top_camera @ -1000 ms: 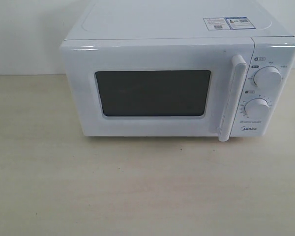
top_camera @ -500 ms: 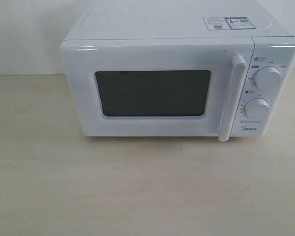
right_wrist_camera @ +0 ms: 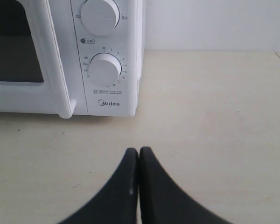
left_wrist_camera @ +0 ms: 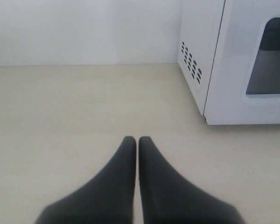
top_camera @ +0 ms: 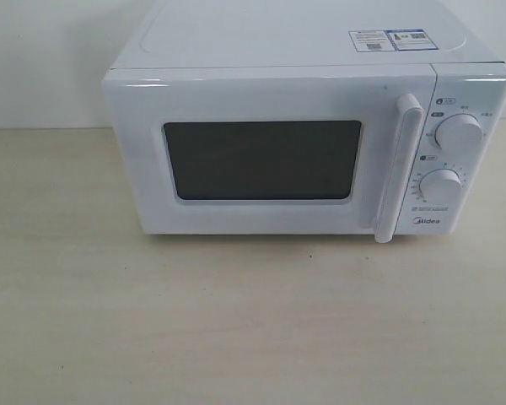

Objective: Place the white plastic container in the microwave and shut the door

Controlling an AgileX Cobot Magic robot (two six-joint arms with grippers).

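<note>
Microwave [top_camera: 261,42] on surface [top_camera: 236,321], door [top_camera: 266,160] closed, left gripper [left_wrist_camera: 137,140] and right gripper [right_wrist_camera: 138,150] each pinched together, holding nothing

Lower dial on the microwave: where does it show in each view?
Exterior view: lower dial at the right, under the upper dial, beside the door handle.
Left wrist view: not in it.
Right wrist view: lower dial just over the Midea logo.
Shared landmark: the door's dark window.
</note>
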